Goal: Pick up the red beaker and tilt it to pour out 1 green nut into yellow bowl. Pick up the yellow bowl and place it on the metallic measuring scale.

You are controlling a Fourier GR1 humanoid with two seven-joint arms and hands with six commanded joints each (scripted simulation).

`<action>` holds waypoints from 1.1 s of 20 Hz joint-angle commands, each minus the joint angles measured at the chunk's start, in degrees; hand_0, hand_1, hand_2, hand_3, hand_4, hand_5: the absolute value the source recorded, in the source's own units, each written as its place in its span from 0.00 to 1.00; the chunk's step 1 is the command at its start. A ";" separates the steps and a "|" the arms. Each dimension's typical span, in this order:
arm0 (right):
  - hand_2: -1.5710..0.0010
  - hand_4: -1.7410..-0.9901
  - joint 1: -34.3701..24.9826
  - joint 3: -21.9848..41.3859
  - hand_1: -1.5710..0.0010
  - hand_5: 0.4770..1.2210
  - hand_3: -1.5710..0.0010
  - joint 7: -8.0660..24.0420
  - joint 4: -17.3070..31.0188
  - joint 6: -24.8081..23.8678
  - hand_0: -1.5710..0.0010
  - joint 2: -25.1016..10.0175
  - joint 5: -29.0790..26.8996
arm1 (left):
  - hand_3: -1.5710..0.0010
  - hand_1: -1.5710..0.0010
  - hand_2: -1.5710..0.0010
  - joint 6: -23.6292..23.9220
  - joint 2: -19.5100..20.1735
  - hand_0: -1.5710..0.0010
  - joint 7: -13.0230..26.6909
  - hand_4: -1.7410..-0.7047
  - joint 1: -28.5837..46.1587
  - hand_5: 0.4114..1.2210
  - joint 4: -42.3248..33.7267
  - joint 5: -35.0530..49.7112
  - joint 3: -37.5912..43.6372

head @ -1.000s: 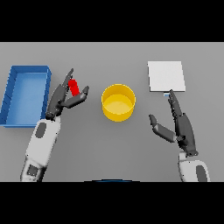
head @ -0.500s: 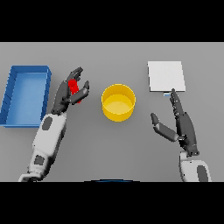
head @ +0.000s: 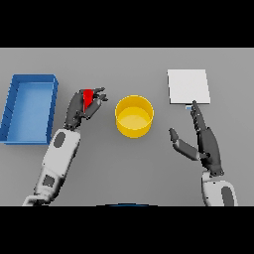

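A lab-like bench: bare grey worktop (head: pixel 124 173) with a metallic measuring scale (head: pixel 188 86) at two o'clock and a red beaker (head: pixel 88 97).

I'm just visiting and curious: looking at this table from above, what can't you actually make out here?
- The red beaker: mostly wrapped by the left hand in the head view, so its shape and contents stay hidden.
- Any green nut: too small or hidden to find, even inside the yellow bowl.
- The metallic measuring scale: the right hand covers its near edge.
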 commanded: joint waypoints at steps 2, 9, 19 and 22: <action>1.00 0.66 -0.46 -0.29 1.00 0.22 1.00 0.42 0.12 -0.05 1.00 -0.46 0.11 | 0.09 0.07 0.06 -2.24 -0.20 0.07 -1.21 0.12 -0.54 0.93 -0.95 3.11 1.56; 1.00 0.68 0.22 0.40 1.00 0.23 1.00 0.18 -1.02 -0.21 1.00 -0.66 1.17 | 0.02 0.01 0.01 -6.91 2.00 0.01 1.96 0.03 -1.41 0.89 -8.34 8.28 1.30; 1.00 0.72 -0.01 0.53 1.00 0.25 1.00 -1.18 -0.25 -1.49 1.00 -1.05 3.27 | 0.01 0.00 0.00 -7.97 9.02 0.00 6.98 0.01 -3.16 0.89 -11.94 1.24 -7.23; 1.00 0.73 0.02 0.96 1.00 0.24 1.00 -0.15 -0.32 -1.28 1.00 -1.17 3.83 | 0.00 0.00 0.00 -9.46 12.76 0.00 10.71 0.00 -5.17 0.88 -13.97 -4.31 -12.79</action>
